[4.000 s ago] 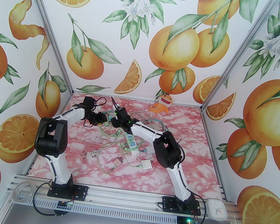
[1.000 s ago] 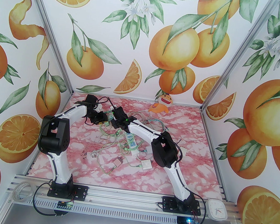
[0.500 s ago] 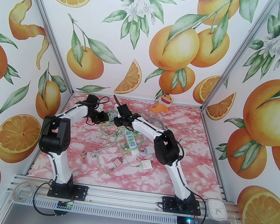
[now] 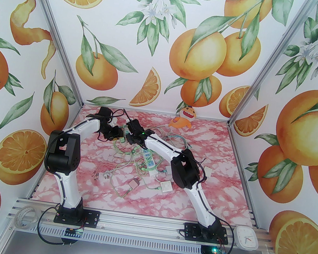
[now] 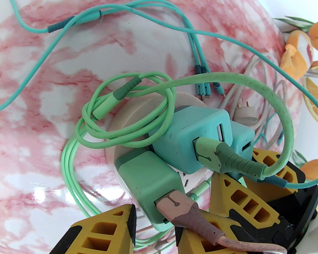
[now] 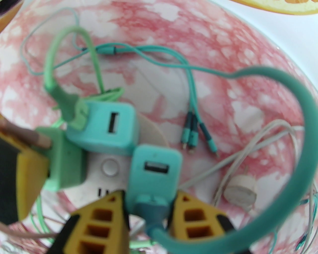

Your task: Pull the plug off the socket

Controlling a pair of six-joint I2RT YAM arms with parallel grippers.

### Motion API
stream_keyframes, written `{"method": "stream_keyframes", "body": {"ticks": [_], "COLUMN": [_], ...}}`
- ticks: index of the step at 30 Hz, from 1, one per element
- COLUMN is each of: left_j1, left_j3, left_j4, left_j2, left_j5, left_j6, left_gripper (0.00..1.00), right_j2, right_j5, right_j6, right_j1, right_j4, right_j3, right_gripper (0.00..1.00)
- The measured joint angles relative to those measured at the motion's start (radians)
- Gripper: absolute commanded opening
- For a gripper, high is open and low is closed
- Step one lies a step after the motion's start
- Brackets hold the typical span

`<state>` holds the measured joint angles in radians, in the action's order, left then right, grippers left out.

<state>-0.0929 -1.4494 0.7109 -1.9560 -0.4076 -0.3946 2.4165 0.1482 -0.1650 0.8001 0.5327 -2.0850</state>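
A round white socket (image 5: 139, 111) lies on the pink marble table with three plugs in it. My left gripper (image 5: 156, 218) is open at the mint-green plug (image 5: 146, 178), its yellow fingers on either side, just where the pinkish cable comes out. My right gripper (image 6: 150, 196) is shut on a teal plug (image 6: 154, 166) with a teal cable. A second teal plug (image 6: 104, 131) with a green cable stands between them. In the top view both grippers, left (image 4: 117, 135) and right (image 4: 128, 137), meet over the socket (image 4: 123, 139) at the back left of the table.
Green and teal cables loop around the socket, and a loose white round plug (image 6: 239, 189) lies to its right. A white power strip (image 4: 149, 162), small white adapters (image 4: 166, 186) and more tangled cables sit mid-table. An orange plush toy (image 4: 183, 116) stands at the back wall.
My right gripper has swung a little left and down toward the left gripper, still holding the teal plug. The left arm has barely moved.
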Motion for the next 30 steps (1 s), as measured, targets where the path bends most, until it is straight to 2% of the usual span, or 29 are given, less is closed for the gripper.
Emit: {"method": "stream_keyframes", "body": {"ticks": [5, 11, 16, 30], "left_j1": [0.000, -0.006, -0.006, -0.006], "left_j3": [0.000, 0.003, 0.003, -0.009], "left_j4": [0.000, -0.007, -0.009, 0.001], "left_j2": [-0.001, -0.001, -0.001, -0.009], "left_j5": [0.000, -0.003, -0.003, 0.006], "left_j6": [0.000, 0.001, 0.001, 0.001], "left_gripper": [0.33, 0.33, 0.33, 0.33], "right_j2": [0.000, -0.002, -0.002, 0.045], "right_j5": [-0.008, -0.124, -0.160, 0.018], "right_j6": [-0.018, -0.052, -0.055, -0.030], "right_j1": [-0.007, -0.055, -0.067, 0.005], "right_j4": [0.000, -0.005, -0.005, 0.092], "right_j3": [0.000, 0.005, 0.006, -0.101], "right_gripper": [0.17, 0.17, 0.18, 0.19]}}
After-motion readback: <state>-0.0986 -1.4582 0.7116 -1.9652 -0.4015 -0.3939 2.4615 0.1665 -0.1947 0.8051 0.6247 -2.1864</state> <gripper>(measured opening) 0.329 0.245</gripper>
